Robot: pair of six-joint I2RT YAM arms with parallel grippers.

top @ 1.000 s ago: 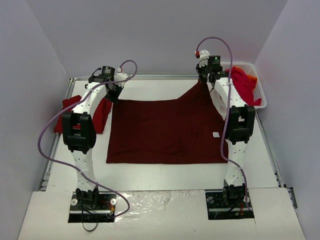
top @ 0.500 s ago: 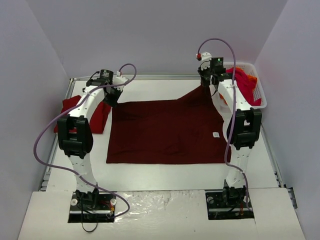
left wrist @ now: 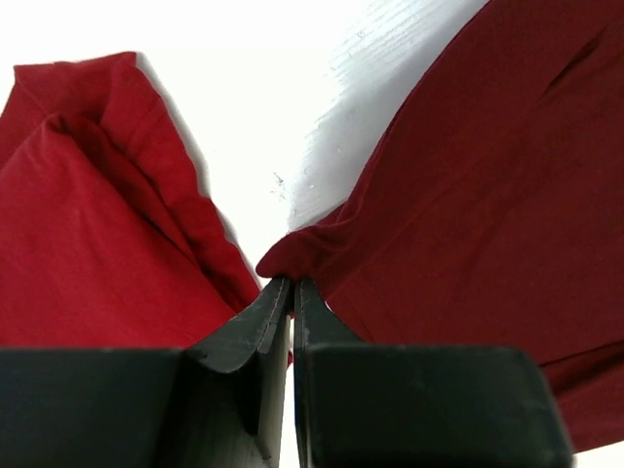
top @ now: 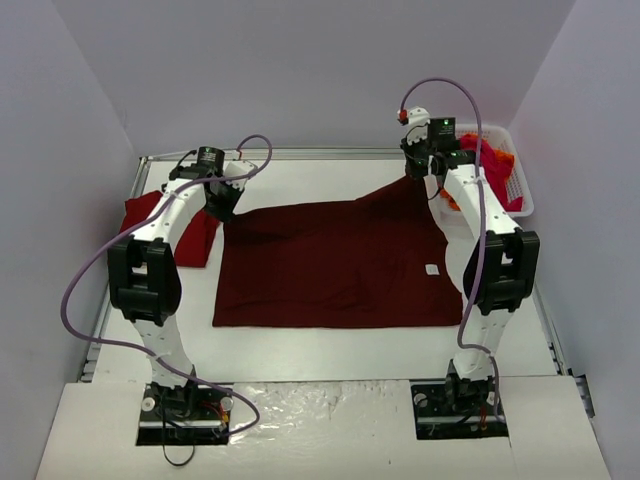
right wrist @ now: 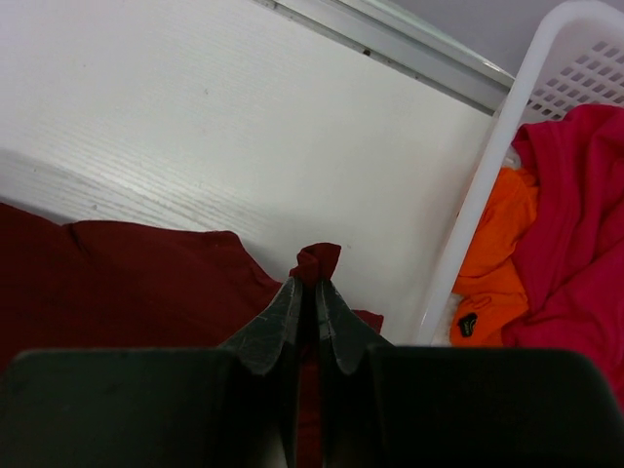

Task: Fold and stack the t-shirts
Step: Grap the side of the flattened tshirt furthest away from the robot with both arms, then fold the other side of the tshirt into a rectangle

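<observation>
A large dark maroon t-shirt (top: 330,265) lies spread on the table, its two far corners lifted. My left gripper (top: 222,206) is shut on the far left corner; in the left wrist view a fold of maroon t-shirt (left wrist: 468,185) sits pinched at the left gripper (left wrist: 292,281). My right gripper (top: 420,177) is shut on the far right corner, with a tuft of maroon t-shirt (right wrist: 146,268) poking out past the right gripper (right wrist: 314,283). A brighter red t-shirt (top: 190,232) lies folded at the left, also the brighter red t-shirt (left wrist: 88,253) in the left wrist view.
A white lattice basket (top: 522,180) stands at the far right, holding crimson and orange t-shirts (top: 487,165). The white lattice basket (right wrist: 487,185) rim is close to the right of my right fingers. A metal rail (top: 320,153) borders the table's far edge.
Both arms have spread farther outward, carrying the shirt's far corners with them; the right gripper has moved right toward the basket. Both grips are unchanged.
</observation>
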